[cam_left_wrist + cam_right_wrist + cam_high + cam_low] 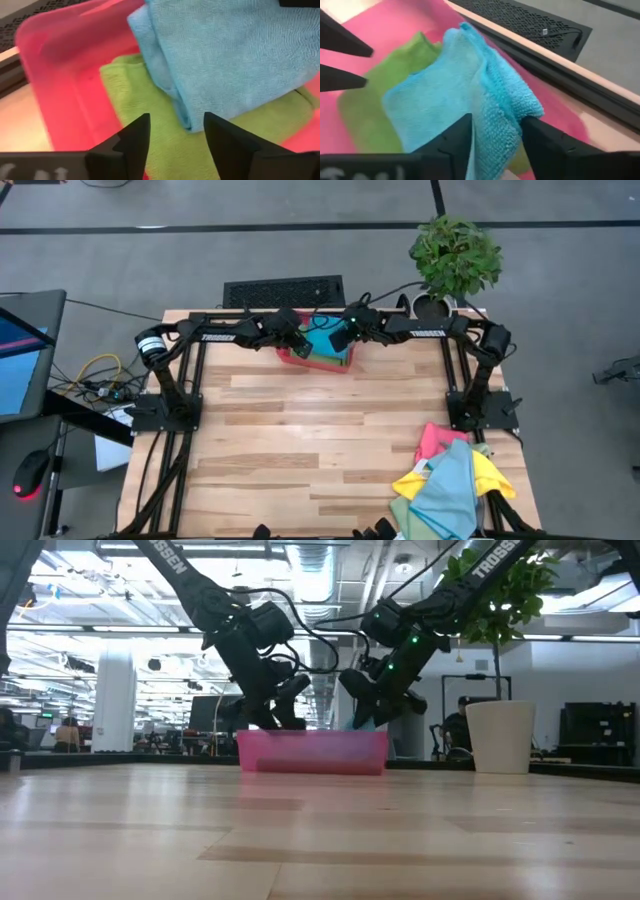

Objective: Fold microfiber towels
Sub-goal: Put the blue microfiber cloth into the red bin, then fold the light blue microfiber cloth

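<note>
While both sets of fingers stand parted with nothing gripped, the left gripper (172,142) hovers just over the folded light blue towel (230,55), and the right gripper (495,145) straddles that towel's thick plush edge at the opposite side. Blue lies folded in layers atop a flat green towel (150,115), both inside the red tray (300,357) at the worktop's (300,430) far edge. Wrist views show the fuzzy weave and layering; the low view shows only the tray's pink wall and a bit of blue towel above its rim. From above, a loose heap of towels (450,480), pink, yellow, blue, green, sits at the near right corner, well apart.
</note>
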Available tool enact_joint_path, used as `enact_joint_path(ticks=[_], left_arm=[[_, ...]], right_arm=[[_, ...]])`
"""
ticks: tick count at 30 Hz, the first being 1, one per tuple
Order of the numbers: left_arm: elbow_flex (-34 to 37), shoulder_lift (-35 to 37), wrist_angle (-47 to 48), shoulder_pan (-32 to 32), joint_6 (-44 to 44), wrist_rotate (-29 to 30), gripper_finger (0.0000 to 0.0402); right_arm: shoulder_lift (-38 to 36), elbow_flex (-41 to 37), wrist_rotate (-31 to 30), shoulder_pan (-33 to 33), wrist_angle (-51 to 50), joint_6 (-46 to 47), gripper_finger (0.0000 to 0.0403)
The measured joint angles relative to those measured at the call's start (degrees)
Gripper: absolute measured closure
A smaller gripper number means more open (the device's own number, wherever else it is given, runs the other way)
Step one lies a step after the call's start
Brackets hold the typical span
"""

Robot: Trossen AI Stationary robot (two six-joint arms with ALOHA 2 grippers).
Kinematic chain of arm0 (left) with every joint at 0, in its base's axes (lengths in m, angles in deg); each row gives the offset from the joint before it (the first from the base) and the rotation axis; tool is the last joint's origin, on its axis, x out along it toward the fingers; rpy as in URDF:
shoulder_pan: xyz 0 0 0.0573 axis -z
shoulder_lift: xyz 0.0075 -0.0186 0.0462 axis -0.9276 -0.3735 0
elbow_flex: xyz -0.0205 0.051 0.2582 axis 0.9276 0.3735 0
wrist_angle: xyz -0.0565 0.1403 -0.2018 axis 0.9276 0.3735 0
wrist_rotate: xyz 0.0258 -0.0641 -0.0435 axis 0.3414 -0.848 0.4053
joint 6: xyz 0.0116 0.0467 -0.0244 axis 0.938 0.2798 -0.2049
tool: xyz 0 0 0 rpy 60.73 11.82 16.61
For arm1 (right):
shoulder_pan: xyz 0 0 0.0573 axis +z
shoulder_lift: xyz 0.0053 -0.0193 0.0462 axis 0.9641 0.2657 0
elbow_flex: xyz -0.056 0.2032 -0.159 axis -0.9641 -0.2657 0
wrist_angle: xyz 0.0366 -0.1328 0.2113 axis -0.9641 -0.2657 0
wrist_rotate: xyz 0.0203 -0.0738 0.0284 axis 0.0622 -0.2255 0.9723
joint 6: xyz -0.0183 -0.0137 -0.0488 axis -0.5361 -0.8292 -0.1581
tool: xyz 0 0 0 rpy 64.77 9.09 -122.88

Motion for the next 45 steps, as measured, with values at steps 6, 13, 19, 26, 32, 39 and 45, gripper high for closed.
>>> enact_joint_path(ticks=[6, 13, 19, 26, 32, 39, 45], left_arm=[[-0.39, 0.04, 0.31, 0.12, 1.53, -2.13, 0.0204], [-3.70, 4.04, 7.09, 0.10, 4.29, -4.24, 0.0203], [-3.93, 11.36, 10.22, 0.87, 5.01, -3.59, 0.0203], [-3.93, 15.65, 15.19, 3.84, 4.38, -3.60, 0.0203], [-3.93, 17.43, 16.48, 6.96, 2.78, -4.02, 0.0203], [-3.96, 21.75, 16.82, 10.61, 2.29, -4.40, 0.0203], [-3.96, 25.21, 18.77, 17.05, 2.71, -8.15, 0.0203]], right_arm=[[-1.42, 0.00, -1.17, -1.14, -2.56, -2.10, 0.0157], [-8.35, 0.02, -1.72, -0.91, -3.67, -3.94, 0.0161], [-4.55, 0.04, -2.37, 1.38, -2.93, -4.08, 0.0184], [3.45, 0.02, -1.20, 1.40, -1.24, -3.41, 0.0203], [1.65, -0.06, -0.91, 1.39, -2.24, -3.00, 0.0212], [-14.66, 0.07, -2.39, 1.76, -5.86, -5.57, 0.0218], [-31.13, 0.11, 1.72, 5.38, -27.26, -0.40, 0.0222]])
